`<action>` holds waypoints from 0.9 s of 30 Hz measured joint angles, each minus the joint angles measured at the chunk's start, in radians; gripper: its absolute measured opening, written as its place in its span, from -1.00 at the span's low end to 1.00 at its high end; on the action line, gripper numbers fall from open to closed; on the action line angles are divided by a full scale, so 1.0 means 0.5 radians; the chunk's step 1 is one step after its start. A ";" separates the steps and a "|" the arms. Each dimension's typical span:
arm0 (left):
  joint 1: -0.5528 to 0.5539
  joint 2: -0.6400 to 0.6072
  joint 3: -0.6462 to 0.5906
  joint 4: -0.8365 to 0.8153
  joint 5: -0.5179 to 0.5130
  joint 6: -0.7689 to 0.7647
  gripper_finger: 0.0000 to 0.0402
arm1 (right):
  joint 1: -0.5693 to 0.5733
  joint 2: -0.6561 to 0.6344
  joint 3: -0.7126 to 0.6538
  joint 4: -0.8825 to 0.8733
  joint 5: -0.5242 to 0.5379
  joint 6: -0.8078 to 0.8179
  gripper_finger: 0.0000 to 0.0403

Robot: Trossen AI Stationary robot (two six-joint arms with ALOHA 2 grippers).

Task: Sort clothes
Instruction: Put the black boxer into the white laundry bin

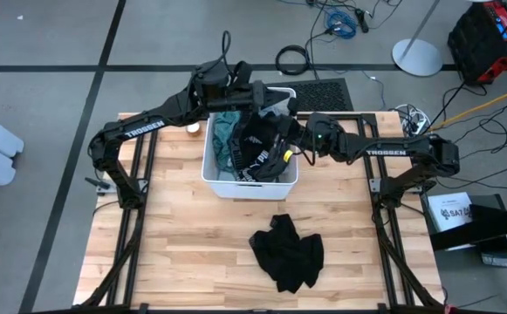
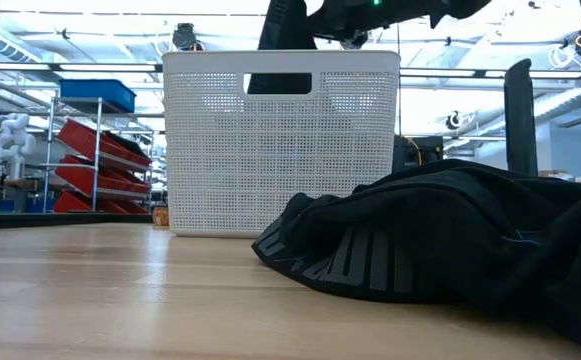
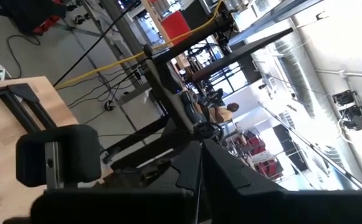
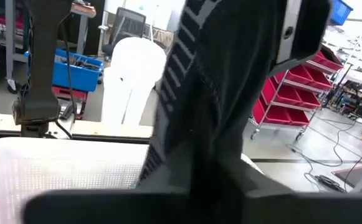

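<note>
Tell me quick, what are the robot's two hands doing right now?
Left gripper: shut, over the white bin; whether it holds anything cannot be told.
Right gripper: shut on the black garment above the bin.

My two arms crowd the space over the white bin [image 1: 222, 186], where dark and teal clothes [image 1: 255, 146] fill the opening. A black garment [image 1: 288, 253] lies heaped on the table's [image 1: 174, 253] near middle. Bare wood stays open on both sides of it.
</note>
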 joint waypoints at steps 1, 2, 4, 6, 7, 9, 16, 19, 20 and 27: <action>0.000 0.000 0.000 -0.001 0.008 -0.001 -0.88 | 0.000 0.000 0.000 0.000 -0.005 -0.012 -0.90; 0.000 0.000 0.000 -0.001 0.020 0.001 -0.88 | 0.000 -0.003 0.000 0.000 -0.005 -0.022 -0.94; 0.000 0.000 0.001 -0.001 0.048 0.018 -0.88 | 0.014 -0.021 0.000 -0.008 -0.005 -0.021 -0.96; 0.006 0.000 0.001 -0.002 0.057 0.093 -0.88 | 0.036 -0.062 0.000 -0.063 -0.004 -0.011 -0.98; 0.015 0.000 0.002 -0.012 0.058 0.138 -0.88 | 0.050 -0.090 0.000 -0.096 -0.005 0.003 -0.98; 0.043 0.000 0.002 -0.042 0.062 0.205 -0.88 | 0.083 -0.147 0.000 -0.183 -0.006 0.025 -0.99; 0.201 -0.001 0.002 -0.103 0.082 0.212 -0.88 | 0.159 -0.280 0.000 -0.563 0.111 0.030 -1.00; 0.261 -0.016 0.002 -0.098 0.085 0.218 -0.88 | 0.134 -0.276 0.000 -0.655 0.112 0.053 -1.00; 0.278 -0.018 0.002 -0.086 0.085 0.225 -0.88 | 0.114 -0.266 0.000 -0.667 0.109 0.056 -1.00; 0.327 -0.094 0.002 0.133 0.105 0.379 -0.88 | -0.145 -0.105 0.000 -0.578 0.086 0.038 -1.00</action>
